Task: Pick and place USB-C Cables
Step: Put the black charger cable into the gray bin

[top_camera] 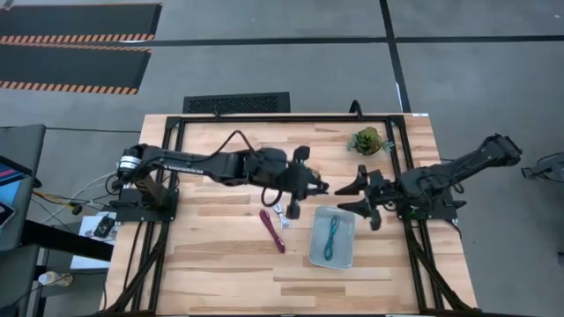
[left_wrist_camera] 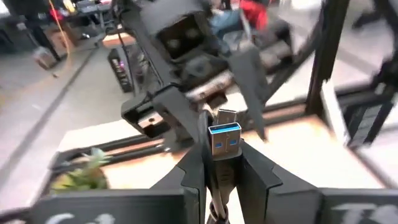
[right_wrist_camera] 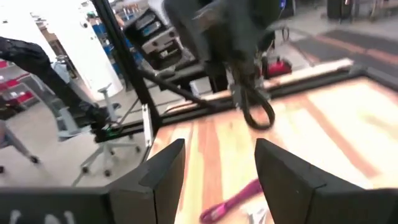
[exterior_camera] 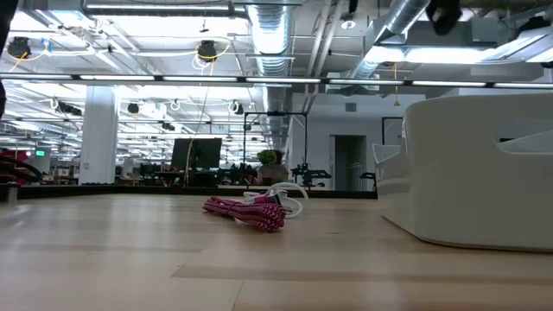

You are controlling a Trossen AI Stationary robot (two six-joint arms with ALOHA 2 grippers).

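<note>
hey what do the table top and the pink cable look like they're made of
Table top: seemingly wood, pale planks with visible grain and a smooth, lightly sheened finish. Pink cable: looks like a braided fabric jacket, judging by its woven pink-and-white texture in the low view, matte; what lies beneath can't be told.

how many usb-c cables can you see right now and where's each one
4: teal cable in the tray; dark red cable and white cable on the table; black cable held in the left hand.
</note>
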